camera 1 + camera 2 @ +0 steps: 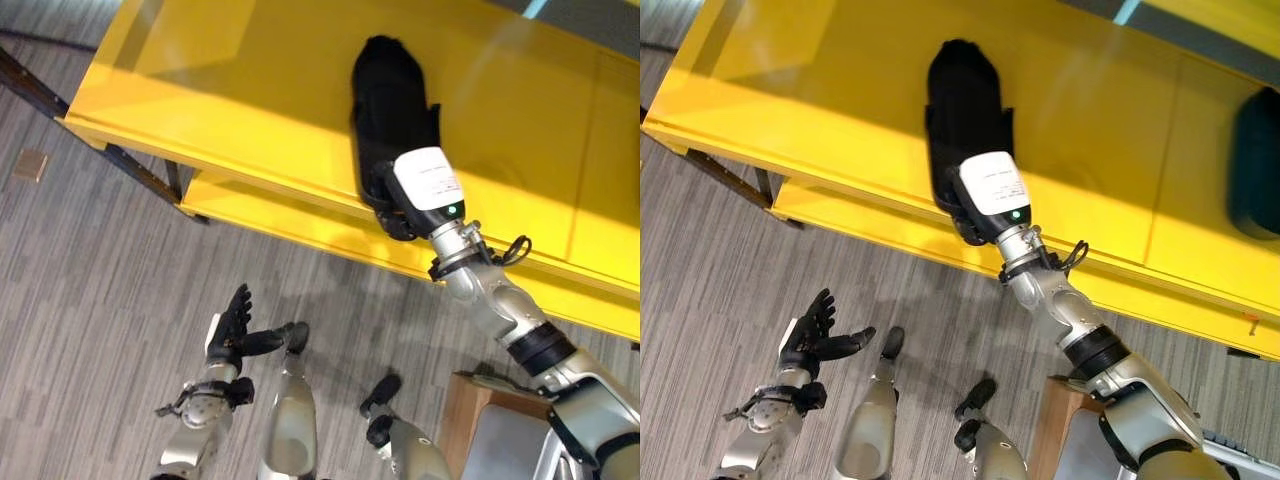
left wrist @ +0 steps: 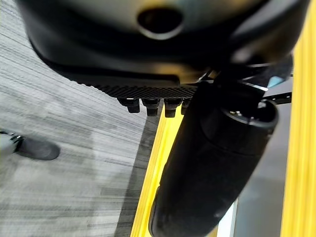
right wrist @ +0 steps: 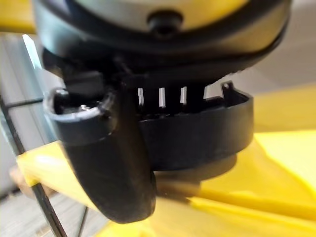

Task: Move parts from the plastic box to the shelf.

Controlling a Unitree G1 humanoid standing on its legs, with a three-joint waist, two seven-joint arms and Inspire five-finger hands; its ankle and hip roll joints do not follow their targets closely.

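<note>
One black part [image 1: 392, 100] is held just above the shelf [image 1: 250, 90] edge, right hand [image 1: 385, 185] fingers curled round it

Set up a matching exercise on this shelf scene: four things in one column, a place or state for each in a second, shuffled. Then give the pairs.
1. black part
2. right hand
3. left hand
4. yellow shelf

A. low over the grey floor, fingers spread, holding nothing
B. held above the upper yellow board
C. curled round the black part
D. standing on the grey floor

Pairs: 1-B, 2-C, 3-A, 4-D
</note>
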